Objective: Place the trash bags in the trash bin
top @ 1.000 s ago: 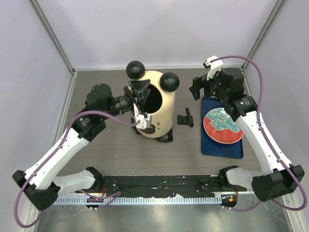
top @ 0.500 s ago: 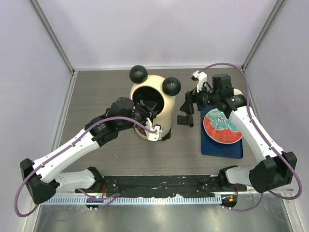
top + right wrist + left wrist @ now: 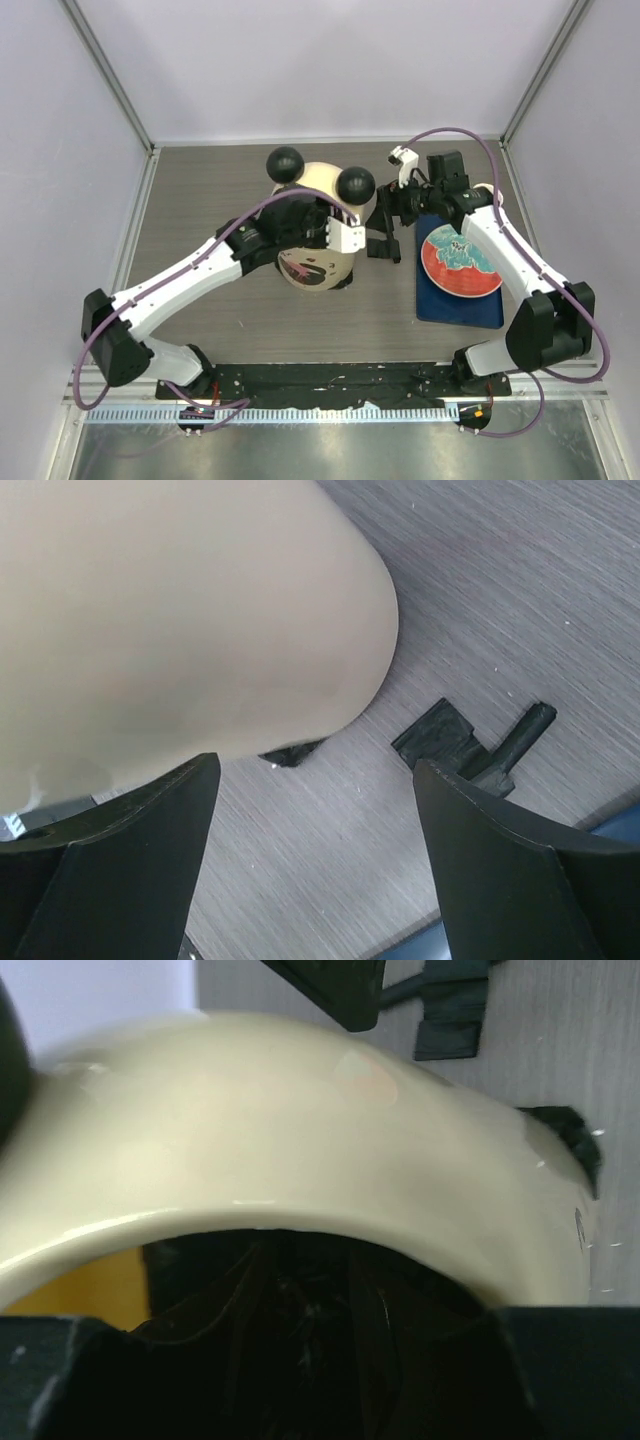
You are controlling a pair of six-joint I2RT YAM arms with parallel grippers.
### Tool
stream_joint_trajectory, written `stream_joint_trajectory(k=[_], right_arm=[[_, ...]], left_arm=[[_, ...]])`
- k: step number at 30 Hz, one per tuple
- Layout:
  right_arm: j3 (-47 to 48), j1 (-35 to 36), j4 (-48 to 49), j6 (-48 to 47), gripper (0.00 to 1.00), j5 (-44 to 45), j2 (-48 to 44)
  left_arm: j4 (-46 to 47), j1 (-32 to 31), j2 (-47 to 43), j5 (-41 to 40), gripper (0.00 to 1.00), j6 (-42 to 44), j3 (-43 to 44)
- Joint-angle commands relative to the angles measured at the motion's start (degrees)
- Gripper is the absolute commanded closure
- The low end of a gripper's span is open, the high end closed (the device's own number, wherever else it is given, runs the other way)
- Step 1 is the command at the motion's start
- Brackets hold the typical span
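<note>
Trash bag point(image 3: 300, 1310) inside trash bin point(image 3: 300, 1130) — left gripper point(image 3: 300, 1400) at its mouth, feeding, I judge; I can't make out its grip. Right gripper point(image 3: 315, 880) spread wide, empty, beside the bin — likely bracing.

Eyes on the grey wood-grain counter point(image 3: 200, 190): the tall cream-coloured rounded trash bin point(image 3: 318, 185) with two black ball ears sits about mid-width, a touch to the left. At its near-right foot a small glossy black plastic scrap point(image 3: 346, 284) pokes out onto the counter, touching the bin. Just right of the bin, clear of it, lies a small black plastic piece point(image 3: 386, 247), a block with a stem. Further right, a dark blue rectangular tray point(image 3: 458, 306) lies flat, close to the right wall.
</note>
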Motion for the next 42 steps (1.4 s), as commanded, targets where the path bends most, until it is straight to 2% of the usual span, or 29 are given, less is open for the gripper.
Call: stream_joint_trajectory(k=[1,6,9,14,18,22,27,29,31,33,38,42], right_arm=[[3.95,-0.13,6.43,3.26,0.16,-1.95,3.32],[7.64,-0.04,10.48,6.34,0.18,-3.00,8.60],[9.14,0.48,13.11,8.63,0.19,-3.36,10.98],[11.07,1.19,14.17,10.13,0.19,-3.97,12.30],[9.94,1.19,13.21,8.90,0.19,-3.27,9.76],[8.27,1.10,11.63,7.14,0.19,-1.78,7.03],[5.81,0.84,10.14,4.86,0.19,0.51,4.13],[4.93,0.66,9.87,4.68,0.18,1.21,3.51],[4.49,0.40,9.60,4.59,0.18,1.91,2.81],[4.05,-0.04,9.34,4.59,0.18,2.36,2.37],[3.08,-0.30,8.64,3.89,0.18,3.41,0.61],[1.68,-0.57,7.67,2.40,0.18,2.28,-0.71]], left_arm=[[-9.13,0.32,7.65,-2.21,0.62,-14.36,4.19],[-11.15,2.07,14.06,-2.48,0.64,-26.21,12.54],[-12.03,3.04,16.19,-5.02,0.63,-30.09,15.80],[-12.04,3.57,14.18,-3.55,0.51,-30.20,17.83],[-13.61,2.52,10.57,-0.98,0.46,-26.69,18.27],[-15.11,-0.12,7.33,-0.72,0.43,-18.97,17.48],[-15.37,-1.44,6.17,1.03,0.39,-13.50,18.10],[-18.43,-1.44,6.17,3.22,0.39,-8.00,19.23],[-19.50,-1.70,6.00,4.03,0.39,-5.16,19.24],[-24.32,-2.23,7.13,4.90,0.40,-2.18,21.95],[-31.44,-2.49,5.74,9.55,0.47,-0.93,26.09],[-33.65,-2.41,-0.32,15.86,0.48,1.09,22.24]])
